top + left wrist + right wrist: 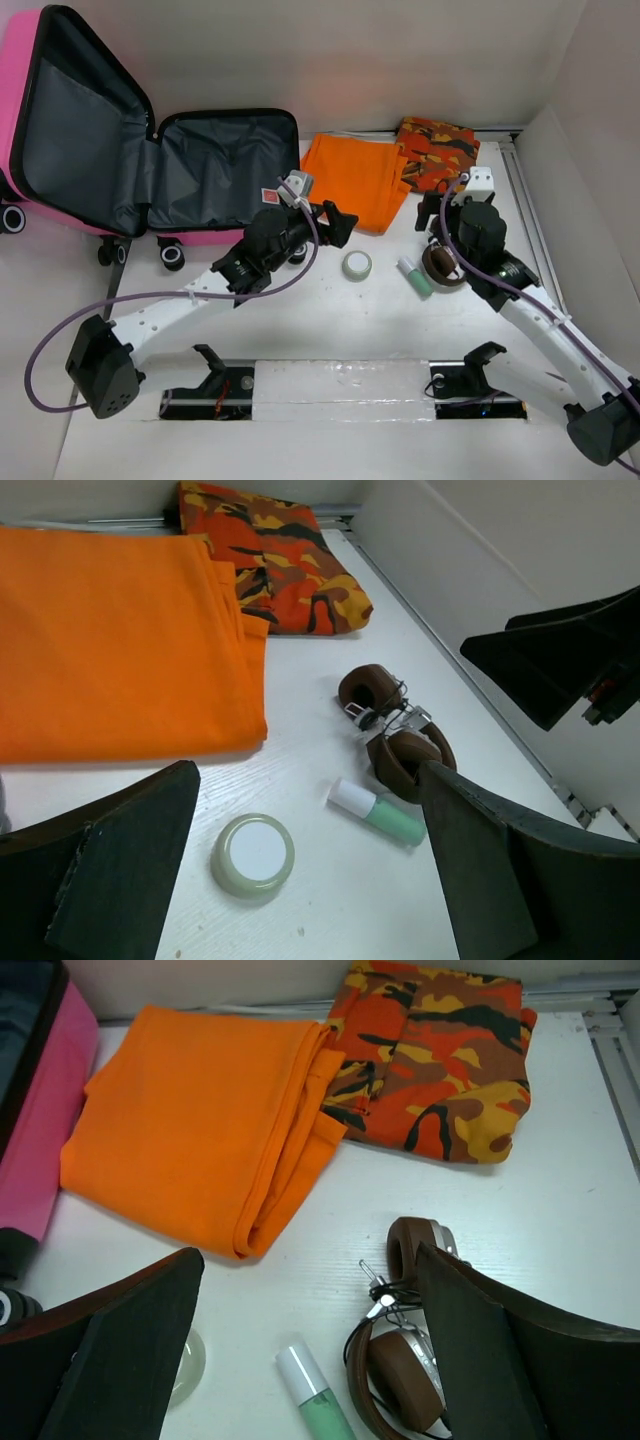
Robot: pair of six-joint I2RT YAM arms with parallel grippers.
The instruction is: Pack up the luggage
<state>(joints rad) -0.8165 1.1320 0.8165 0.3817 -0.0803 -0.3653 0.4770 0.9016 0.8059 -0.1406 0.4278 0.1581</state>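
Note:
The hot-pink luggage (220, 170) lies open at the back left, its grey lining up and its lid (70, 120) propped open; its pink edge (40, 1130) also shows in the right wrist view. My left gripper (338, 228) hovers open just right of the luggage, above a round pale-green jar (254, 854); nothing sits between its fingers (110, 870). My right gripper (440, 225) is open over brown headphones (400, 1360), empty, its right finger hiding part of them.
A folded orange cloth (355, 180) and a folded orange camouflage cloth (437, 150) lie at the back. A mint-green tube with a white cap (413, 277) rests between the jar (357, 265) and the headphones (442, 265). A wall runs along the right.

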